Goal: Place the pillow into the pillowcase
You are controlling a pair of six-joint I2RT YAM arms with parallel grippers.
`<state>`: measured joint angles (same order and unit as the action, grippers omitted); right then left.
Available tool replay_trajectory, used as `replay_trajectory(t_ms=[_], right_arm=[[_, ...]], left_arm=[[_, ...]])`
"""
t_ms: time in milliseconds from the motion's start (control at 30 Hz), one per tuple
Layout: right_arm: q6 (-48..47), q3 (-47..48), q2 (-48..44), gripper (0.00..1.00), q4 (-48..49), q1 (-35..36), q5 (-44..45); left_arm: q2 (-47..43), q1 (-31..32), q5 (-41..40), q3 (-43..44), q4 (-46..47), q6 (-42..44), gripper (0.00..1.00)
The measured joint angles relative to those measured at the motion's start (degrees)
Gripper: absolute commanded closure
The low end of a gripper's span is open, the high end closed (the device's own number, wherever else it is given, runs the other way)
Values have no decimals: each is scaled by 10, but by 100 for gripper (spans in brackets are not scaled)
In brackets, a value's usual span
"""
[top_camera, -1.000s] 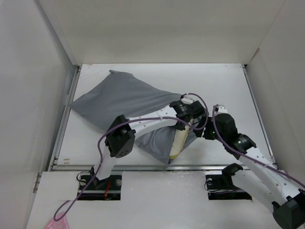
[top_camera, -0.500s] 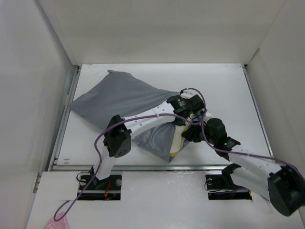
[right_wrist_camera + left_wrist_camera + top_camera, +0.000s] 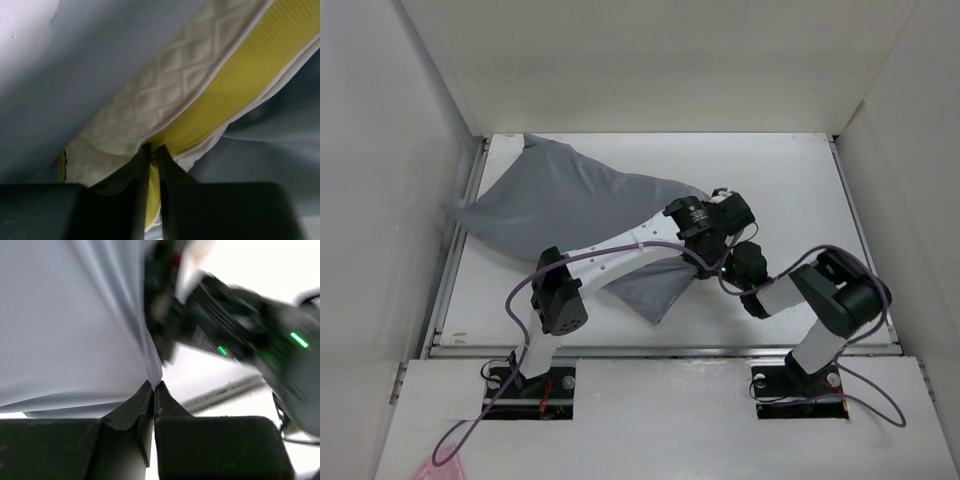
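Observation:
The grey pillowcase (image 3: 580, 205) lies wrinkled across the left and middle of the table, one corner hanging toward the front edge. My left gripper (image 3: 152, 385) is shut on a fold of the pillowcase's (image 3: 75, 330) cloth at its right end. The pillow (image 3: 170, 95), cream and quilted with a yellow edge band, shows only in the right wrist view, with grey cloth (image 3: 100, 60) above and below it. My right gripper (image 3: 154, 149) is shut on that yellow band. From above, both gripper heads (image 3: 705, 215) (image 3: 735, 265) meet at the case's right end, and the pillow is hidden.
White walls close in the table on the left, back and right. A metal rail (image 3: 660, 350) runs along the front edge. The right arm (image 3: 830, 300) is folded tightly beside the case. Purple cables loop around both arms. A pink scrap (image 3: 440, 468) lies by the left base.
Both grippers have closed, the left on the pillowcase, the right on the pillow's edge. The case has slid left and back, covering the yellow edge. The right arm has folded in leftward.

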<state>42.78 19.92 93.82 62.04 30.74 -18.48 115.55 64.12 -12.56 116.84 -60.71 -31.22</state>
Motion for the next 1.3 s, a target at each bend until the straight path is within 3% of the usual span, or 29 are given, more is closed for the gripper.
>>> replay_trajectory(t_ms=[167, 333, 600, 700, 767, 833, 867, 900, 967, 1000, 1033, 1100, 1133, 1200, 1300], right_arm=[[57, 37, 101, 91, 85, 12, 10], [96, 129, 180, 91, 106, 36, 35], [115, 195, 175, 78, 104, 43, 61], [121, 209, 175, 66, 109, 46, 54], [131, 199, 176, 57, 117, 41, 44], [144, 173, 176, 50, 123, 24, 23], [151, 153, 176, 22, 125, 11, 12], [161, 127, 174, 2, 128, -5, 1], [169, 80, 167, 0, 125, -30, -13], [177, 43, 150, 0, 126, -53, -21], [178, 18, 122, 0, 118, -67, -28], [174, -22, 60, 0, 112, -91, -29], [164, -36, 15, 0, 97, -100, -28], [134, -40, -105, 0, 32, -114, -18], [49, 7, -307, 0, -172, -115, 66]], left_arm=[[-8, 3, 27, 0, -5, 12, 100], [-8, -1, 31, -2, -6, 12, 100], [-16, -6, 31, -14, 4, -4, 100], [-24, -6, 22, -14, 2, -9, 100], [-25, -9, 20, -15, 0, -12, 89], [-25, -13, 23, -19, 3, -18, 64], [-25, -15, 25, -21, 3, -21, 48], [-25, -16, 27, -23, 2, -19, 35], [-25, -17, 30, -23, 3, -18, 24], [-25, -16, 31, -22, 4, -19, 24], [-25, -16, 31, -20, 4, -19, 12], [-25, -15, 30, -13, 2, -17, 8], [-25, -16, 28, -5, 1, -16, 0], [-28, -20, 19, 9, 0, -14, 0], [-51, -32, 19, 16, 12, -14, 0]])
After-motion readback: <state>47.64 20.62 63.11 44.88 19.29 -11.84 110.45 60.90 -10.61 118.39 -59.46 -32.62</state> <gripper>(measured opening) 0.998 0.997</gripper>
